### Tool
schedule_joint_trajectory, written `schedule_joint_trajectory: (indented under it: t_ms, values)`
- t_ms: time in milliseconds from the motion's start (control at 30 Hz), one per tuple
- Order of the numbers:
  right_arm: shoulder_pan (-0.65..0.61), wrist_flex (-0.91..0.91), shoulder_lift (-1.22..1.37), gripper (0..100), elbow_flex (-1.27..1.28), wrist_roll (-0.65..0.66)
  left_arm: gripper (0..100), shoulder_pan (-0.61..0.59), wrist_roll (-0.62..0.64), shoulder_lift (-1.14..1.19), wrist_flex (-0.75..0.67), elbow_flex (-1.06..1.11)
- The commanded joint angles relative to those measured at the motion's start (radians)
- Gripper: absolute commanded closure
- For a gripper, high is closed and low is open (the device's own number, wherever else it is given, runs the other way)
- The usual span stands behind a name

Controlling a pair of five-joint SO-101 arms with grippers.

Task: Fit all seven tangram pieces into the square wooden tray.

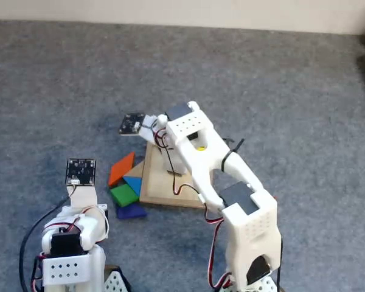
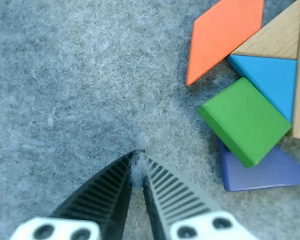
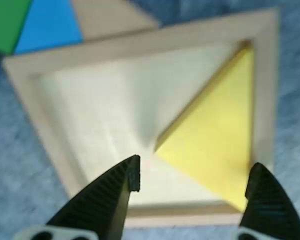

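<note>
The square wooden tray [image 1: 153,184] lies mid-table, and in the right wrist view a yellow triangle [image 3: 215,142] lies flat along one side of the tray [image 3: 140,37]. My right gripper [image 3: 195,175] hangs open above the tray, its jaws spread over the yellow triangle's edge. Left of the tray lie an orange parallelogram [image 1: 120,168], a plain wooden triangle [image 2: 277,37], a blue triangle [image 1: 133,183], a green square [image 1: 124,194] and a purple triangle [image 1: 131,211]. My left gripper [image 2: 137,159] is shut and empty, down on the carpet a little way from the green square [image 2: 245,120].
Grey carpet covers the whole work surface. The right arm [image 1: 201,152] stretches over the tray and hides much of it in the high view. The left arm's base [image 1: 70,243] sits at the front left. Open carpet lies behind and left of the pieces.
</note>
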Motion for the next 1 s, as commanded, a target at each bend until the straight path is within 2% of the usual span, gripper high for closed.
schedule_joint_trajectory:
  t_ms: [0,167,333,567,700,900,967]
  values:
    - [0.050,0.079,-0.059,70.7,-0.131,0.009,99,-0.007,-0.003,-0.015,0.005,-0.001]
    - [0.074,0.214,-0.114,80.5,-0.170,-0.008,99,-0.007,-0.003,-0.015,0.005,-0.001]
    - [0.110,0.303,-0.153,81.3,-0.170,-0.172,99,-0.007,-0.003,-0.015,0.005,-0.001]
    - [0.225,0.320,-0.225,81.4,-0.148,-0.414,99,-0.007,-0.003,-0.015,0.005,-0.001]
    - [0.245,0.326,-0.282,81.4,-0.024,-0.480,99,-0.007,-0.003,-0.015,0.005,-0.001]
    - [0.315,0.249,-0.452,81.6,0.240,-0.482,99,-0.007,-0.003,-0.015,0.005,-0.001]
    - [0.361,0.200,-0.521,84.7,0.329,-0.480,99,-0.007,-0.003,-0.015,0.005,-0.001]
